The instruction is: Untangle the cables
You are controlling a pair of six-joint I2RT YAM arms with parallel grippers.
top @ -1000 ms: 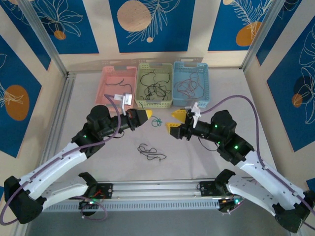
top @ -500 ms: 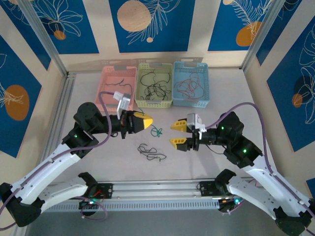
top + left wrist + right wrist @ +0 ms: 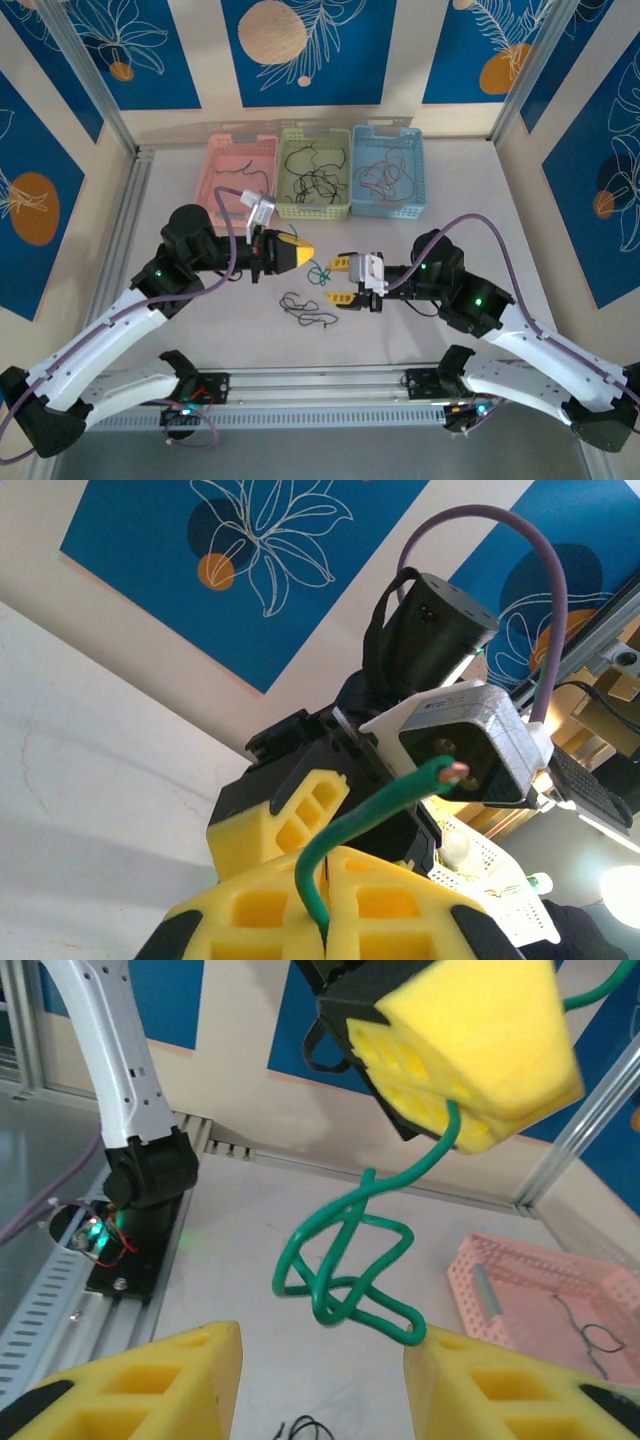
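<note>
A knotted green cable [image 3: 320, 272] hangs above the table's middle. My left gripper [image 3: 297, 251] is shut on its upper end. In the left wrist view the green cable [image 3: 370, 815] sticks up from between the closed yellow fingers [image 3: 390, 915], bare copper at its tip. My right gripper [image 3: 338, 280] stands open just right of the knot. In the right wrist view the green knot [image 3: 345, 1260] dangles from the left gripper [image 3: 470, 1050] above the gap between my right fingers [image 3: 150, 1380], one loop touching the right fingertip. A tangle of black cables [image 3: 308, 310] lies on the table below.
Three baskets line the back of the table: pink [image 3: 215, 175], pale green [image 3: 288, 190] and blue [image 3: 357, 195], each with loose cables inside. An aluminium rail [image 3: 320, 385] runs along the near edge between the arm bases.
My right gripper has moved left and toward the near edge, up to the green knot, its jaws narrowing a little. The left gripper stays shut on the green cable and has shifted slightly.
</note>
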